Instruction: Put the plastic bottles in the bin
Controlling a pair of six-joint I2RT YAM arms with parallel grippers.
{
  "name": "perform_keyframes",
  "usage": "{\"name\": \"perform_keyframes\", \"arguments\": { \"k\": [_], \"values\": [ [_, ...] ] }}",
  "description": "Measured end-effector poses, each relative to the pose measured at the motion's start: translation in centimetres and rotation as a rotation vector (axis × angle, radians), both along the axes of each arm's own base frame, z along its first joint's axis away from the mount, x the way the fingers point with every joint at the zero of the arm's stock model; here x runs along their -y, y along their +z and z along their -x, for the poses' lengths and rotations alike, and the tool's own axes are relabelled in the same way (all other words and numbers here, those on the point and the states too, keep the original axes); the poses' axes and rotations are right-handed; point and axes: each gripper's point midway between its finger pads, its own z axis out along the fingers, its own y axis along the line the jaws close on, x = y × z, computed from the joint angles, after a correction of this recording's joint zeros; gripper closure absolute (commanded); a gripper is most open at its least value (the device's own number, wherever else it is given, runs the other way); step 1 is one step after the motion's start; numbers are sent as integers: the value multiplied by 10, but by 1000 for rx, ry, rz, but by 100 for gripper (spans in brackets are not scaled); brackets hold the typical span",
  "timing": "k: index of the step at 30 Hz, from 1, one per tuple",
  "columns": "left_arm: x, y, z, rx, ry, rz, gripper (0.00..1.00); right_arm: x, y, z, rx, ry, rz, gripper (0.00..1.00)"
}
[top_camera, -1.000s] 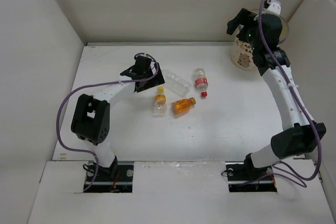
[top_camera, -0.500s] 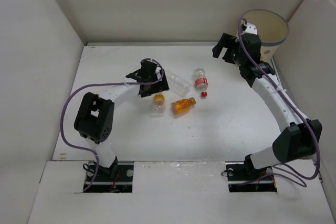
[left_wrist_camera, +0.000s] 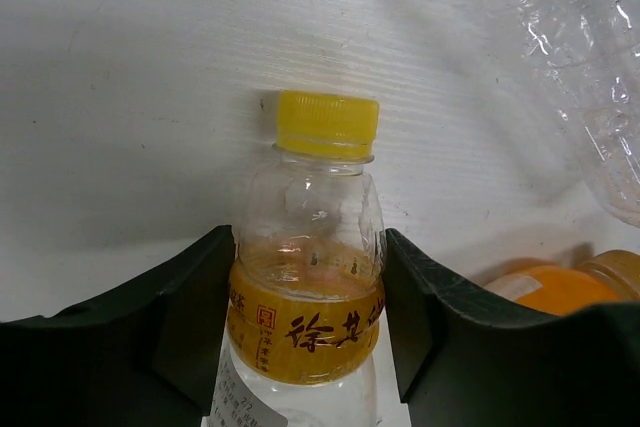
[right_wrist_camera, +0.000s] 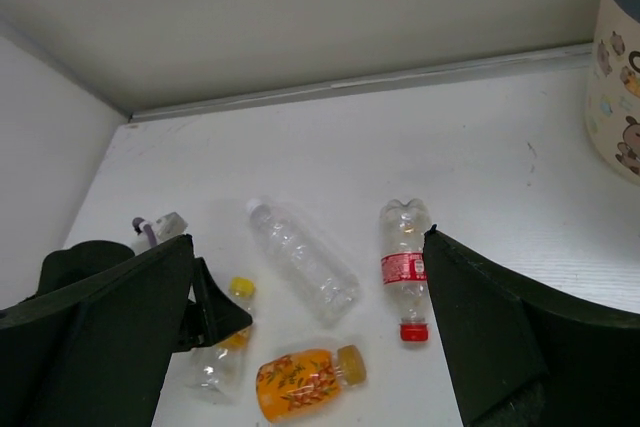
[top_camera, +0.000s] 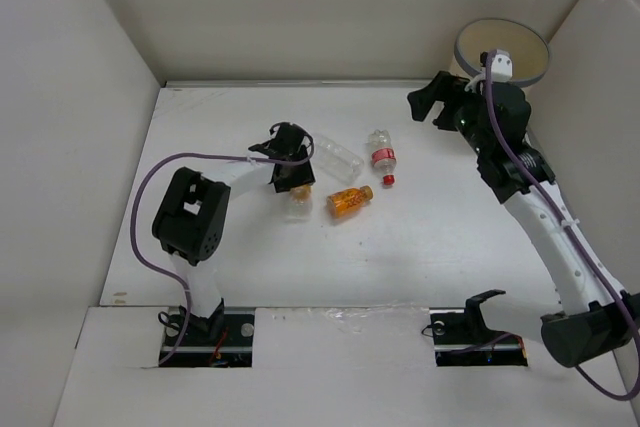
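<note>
The small clear plastic bottle with a yellow cap and yellow label band (left_wrist_camera: pixel 305 292) lay on the white table (top_camera: pixel 420 247), caught between the black fingers of the left gripper (left_wrist_camera: pixel 310 267). Both fingers pressed against its sides at the label, so the gripper was clamped on it, with the cap pointing away beyond the fingertips. Just off that gripper's right finger lay the squat orange plastic bottle (left_wrist_camera: pixel 560 289) on its side. Farther out ahead and to the right lay the plain clear ribbed bottle (left_wrist_camera: pixel 570 57), also on its side. Past those two, farther from the left gripper, the clear bottle with a red label and red cap (top_camera: pixel 381 158) lay apart from the others.

The right gripper (top_camera: pixel 432 104) hung in the air with its fingers spread wide and nothing between them. The four bottles lay below and ahead of it. The round cream paper bin with a grey-blue rim and cartoon print (right_wrist_camera: pixel 612 87) stood close by at its right side.
</note>
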Motion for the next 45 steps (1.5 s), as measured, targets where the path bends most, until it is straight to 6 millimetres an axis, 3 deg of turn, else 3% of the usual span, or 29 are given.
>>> {"name": "perform_keyframes", "arguments": {
  "k": [2,5,7,9,12,15,18,20,22,27,31,34,35,36,38,39,42,45],
  "values": [
    [-1,0,0,9,9,3,100,-4,5,7,14,23,-4,0],
    [-6,2,4,25,31,1,100,-17,5,15,21,105,-7,0],
    [-14,6,13,25,44,-13,100,-31,-2,19,15,192,-13,0],
    [-20,25,19,57,55,-8,100,-52,-18,23,-3,306,-31,0],
    [-18,89,12,217,58,72,100,-91,-52,30,-66,491,-83,0],
    [-11,176,4,433,38,195,100,-134,-87,43,-143,666,-155,0],
    [3,252,2,615,-24,329,100,-178,-106,64,-184,847,-245,0],
    [16,283,5,688,-93,410,100,-201,-102,76,-167,947,-303,0],
    [29,297,12,716,-170,475,100,-216,-92,84,-133,1015,-347,0],
    [57,318,32,736,-338,619,100,-230,-56,85,0,1103,-425,0],
    [67,329,44,739,-411,689,100,-236,-36,77,76,1128,-468,0],
    [68,332,47,744,-430,701,100,-240,-32,76,91,1153,-490,24],
    [67,332,45,744,-426,700,95,-242,-31,77,91,1162,-498,33],
    [65,332,44,742,-419,701,81,-243,-29,77,99,1166,-504,66],
    [63,334,44,749,-419,703,47,-245,-30,77,86,1167,-519,93],
    [62,334,44,747,-416,706,1,-245,-30,77,83,1167,-526,100],
    [58,338,41,753,-381,716,0,-243,-30,74,88,1164,-521,100],
    [45,345,33,781,-295,688,0,-230,-34,54,71,1099,-489,100]
  ]
}}
